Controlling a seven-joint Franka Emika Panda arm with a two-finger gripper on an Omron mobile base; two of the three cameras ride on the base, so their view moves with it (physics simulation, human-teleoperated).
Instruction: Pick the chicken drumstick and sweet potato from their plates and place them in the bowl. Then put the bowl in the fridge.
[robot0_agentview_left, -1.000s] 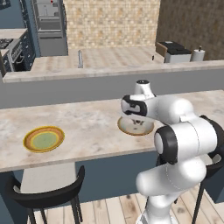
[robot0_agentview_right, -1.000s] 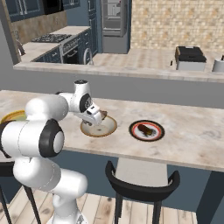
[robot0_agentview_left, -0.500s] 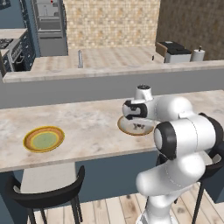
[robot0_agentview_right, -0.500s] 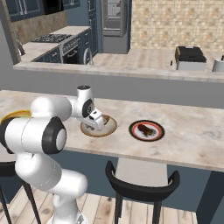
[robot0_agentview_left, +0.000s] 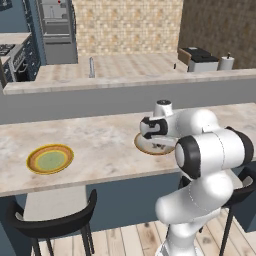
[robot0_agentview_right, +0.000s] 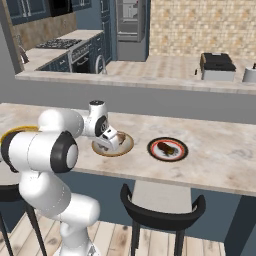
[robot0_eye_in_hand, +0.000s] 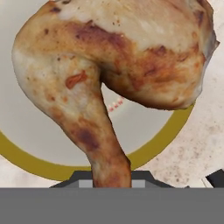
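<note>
The golden-brown chicken drumstick (robot0_eye_in_hand: 118, 65) hangs just above the beige bowl (robot0_eye_in_hand: 39, 127), and my gripper (robot0_eye_in_hand: 111, 181) is shut on its bone end. From the right base view the drumstick (robot0_agentview_right: 120, 137) sits low over the bowl (robot0_agentview_right: 125, 148) on the near counter, with the gripper (robot0_agentview_right: 111, 142) at it. In the left base view the hand covers most of the bowl (robot0_agentview_left: 144, 147). The dark sweet potato (robot0_agentview_right: 167, 148) lies on a round dark-rimmed plate (robot0_agentview_right: 181, 154) right of the bowl. An empty yellow-rimmed plate (robot0_agentview_left: 50, 159) with a pale green centre lies far to the left.
Dark bar stools (robot0_agentview_right: 160, 215) stand under the counter's near edge. A raised grey ledge (robot0_agentview_left: 75, 97) runs behind the counter. The tall fridge (robot0_agentview_left: 57, 25) stands at the far wall, past a second counter with a faucet (robot0_agentview_left: 91, 66).
The hand has come down a little over the bowl, still carrying the drumstick. The plates and the sweet potato have not moved.
</note>
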